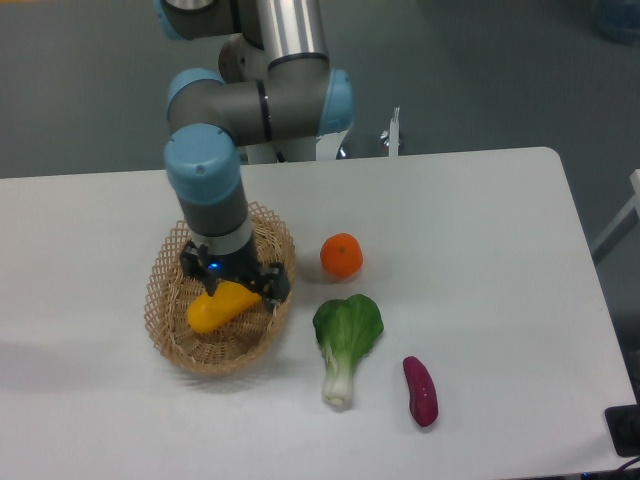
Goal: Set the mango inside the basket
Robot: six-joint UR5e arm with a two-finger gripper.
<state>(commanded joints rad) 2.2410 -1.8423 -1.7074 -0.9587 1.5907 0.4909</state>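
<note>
The mango (220, 307) is a yellow-orange oblong fruit lying inside the tan wicker basket (170, 330) at the left of the table. My gripper (235, 285) is lowered into the basket, right over the mango's upper right end. Its black fingers sit on either side of that end. The arm hides the fingertips, so I cannot tell whether they still clamp the fruit or stand apart from it. The mango looks to rest on the basket's woven bottom.
A round orange (341, 256) sits right of the basket. A green bok choy (345, 340) lies in front of it, and a purple sweet potato (420, 390) lies further right. The white table's front edge runs along the bottom.
</note>
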